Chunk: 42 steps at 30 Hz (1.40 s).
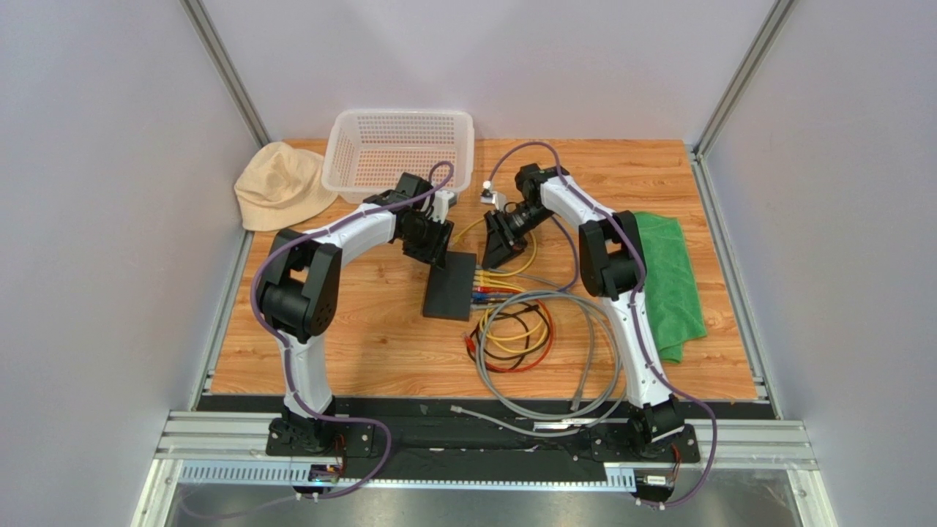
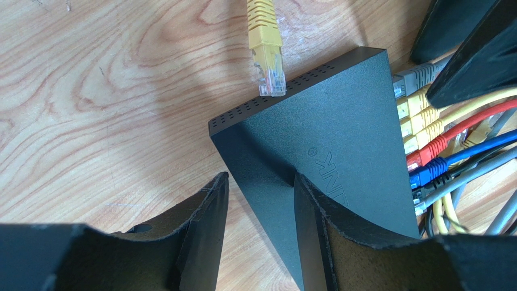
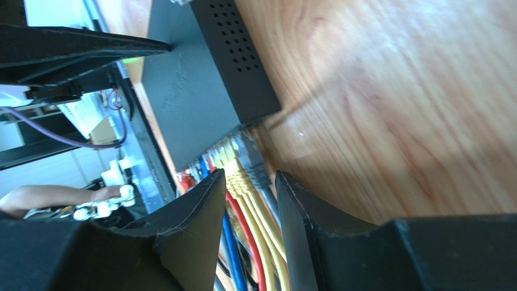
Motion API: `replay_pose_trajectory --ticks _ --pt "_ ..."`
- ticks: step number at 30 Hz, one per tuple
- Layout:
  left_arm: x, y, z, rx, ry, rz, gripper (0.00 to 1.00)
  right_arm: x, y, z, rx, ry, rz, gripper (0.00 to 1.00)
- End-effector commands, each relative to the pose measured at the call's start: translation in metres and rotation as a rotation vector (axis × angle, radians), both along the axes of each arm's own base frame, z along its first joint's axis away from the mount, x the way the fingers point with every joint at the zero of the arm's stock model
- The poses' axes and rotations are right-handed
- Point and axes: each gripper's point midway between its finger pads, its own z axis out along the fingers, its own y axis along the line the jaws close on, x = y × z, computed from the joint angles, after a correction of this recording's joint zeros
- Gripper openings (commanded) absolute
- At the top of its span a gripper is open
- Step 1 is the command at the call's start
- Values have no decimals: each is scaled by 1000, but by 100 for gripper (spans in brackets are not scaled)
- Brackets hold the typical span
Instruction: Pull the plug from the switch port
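**Both tools apart at the switch, plugs seated in the port row**

The right tool (image 3: 250, 177) has its fingers spread, one on either side of the cables just short of the port row. Just past its fingertips a gray plug (image 3: 251, 159) sits in the end socket of the switch (image 3: 182, 91). The yellow plugs (image 3: 233, 159) are lined up beside it. Nothing is clamped: gray and yellow cable run loose through the gap.

The left tool (image 2: 260, 182) also has its fingers apart, at the opposite end of the box. One finger is over the switch's matte top and the other over bare wood. I cannot tell whether the finger over the top presses on it.

A red plug (image 2: 428, 151) and a blue plug (image 2: 428, 173) follow the yellow ones in the row. A loose yellow plug (image 2: 267, 54) lies on the bench (image 1: 379, 340), its clear tip against the switch's vented side and in no socket.

The switch lies flat near the middle of the bench, between the two tools. Its cables trail into a coil of cables (image 1: 517, 335) toward the near edge. A white basket (image 1: 401, 148) stands at the far edge, with a tan hat (image 1: 280, 187) to its left. A green cloth (image 1: 665, 280) lies beyond the right arm.
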Motion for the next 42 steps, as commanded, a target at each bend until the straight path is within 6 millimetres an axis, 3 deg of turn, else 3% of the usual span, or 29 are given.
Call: replay_pose_trajectory --ticks 1,16,20,26,28,32,34,35,39,42 --pt "-11 8 -19 82 34 -29 52 -4 11 -35 -40 -4 42 45" --pt "-13 7 -17 94 22 -58 52 -6 25 -55 -66 52 -4 42" --pt "-13 6 -17 97 19 -63 52 -5 30 -55 -78 64 -31 47" --pt "-16 4 -19 104 23 -74 52 -6 33 -60 -103 52 -29 46" --pt "-16 3 -20 106 23 -78 52 -8 35 -61 -102 55 -24 43" --pt "-16 2 -19 104 24 -80 52 -8 35 -62 -125 46 -28 19" --pt "-16 2 -19 105 23 -80 52 -9 36 -61 -137 36 -24 14" --pt "-16 2 -20 106 26 -79 52 -8 36 -62 -151 24 -22 0" --pt "-16 3 -20 108 23 -81 52 -5 27 -62 -206 -23 -4 0" --pt "-16 3 -19 108 21 -80 52 -8 9 -63 -248 -66 65 0"
